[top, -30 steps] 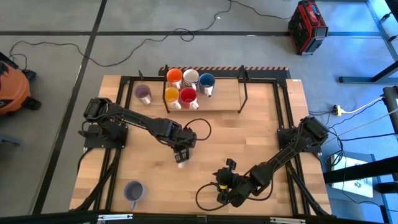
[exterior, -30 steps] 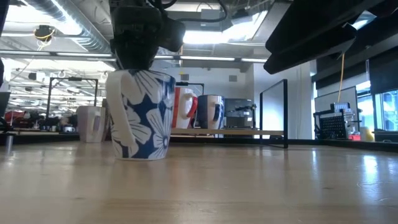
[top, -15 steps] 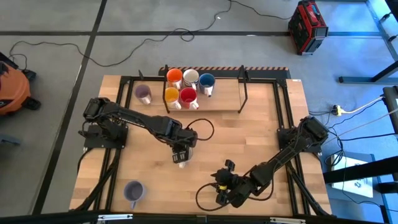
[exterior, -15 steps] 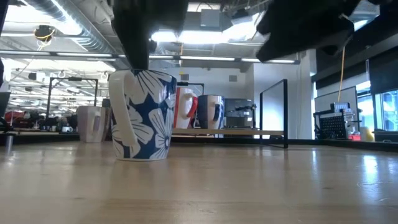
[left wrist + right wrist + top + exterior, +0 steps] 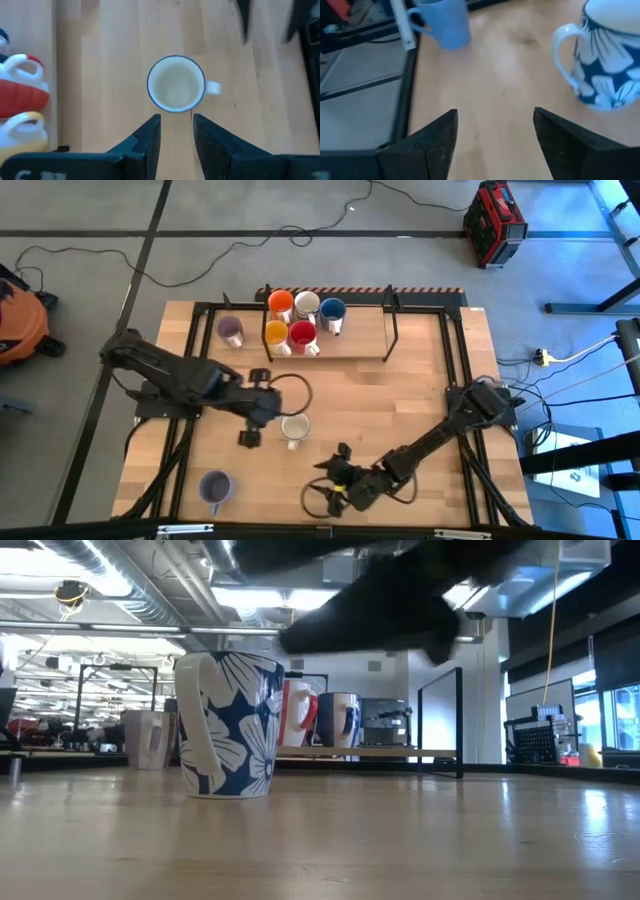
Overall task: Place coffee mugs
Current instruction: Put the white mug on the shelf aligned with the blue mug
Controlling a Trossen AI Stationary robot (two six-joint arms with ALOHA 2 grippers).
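A white mug with a blue flower pattern (image 5: 294, 427) stands upright on its base mid-table, also visible in the low view (image 5: 228, 725). My left gripper (image 5: 266, 418) hovers just to its left, open, and the mug (image 5: 176, 90) lies beyond its fingertips (image 5: 175, 120). My right gripper (image 5: 318, 485) is open near the near edge. The flowered mug (image 5: 607, 60) and a pale purple mug (image 5: 442, 25) lie ahead of it. That purple mug (image 5: 213, 488) stands near the table's near-left corner. Another purple mug (image 5: 230, 330) stands left of the rack.
A low black-framed rack (image 5: 360, 330) at the far edge holds an orange mug, a yellow, a white (image 5: 306, 303), a blue (image 5: 332, 310) and a red one (image 5: 302, 333). Bare wood (image 5: 400, 390) lies right of the flowered mug. A cable (image 5: 300, 385) loops by the left arm.
My left gripper stood over the flowered mug's top and has drawn away toward the table's left, leaving the mug standing on the wood. My right gripper has moved along the near edge toward the table's left.
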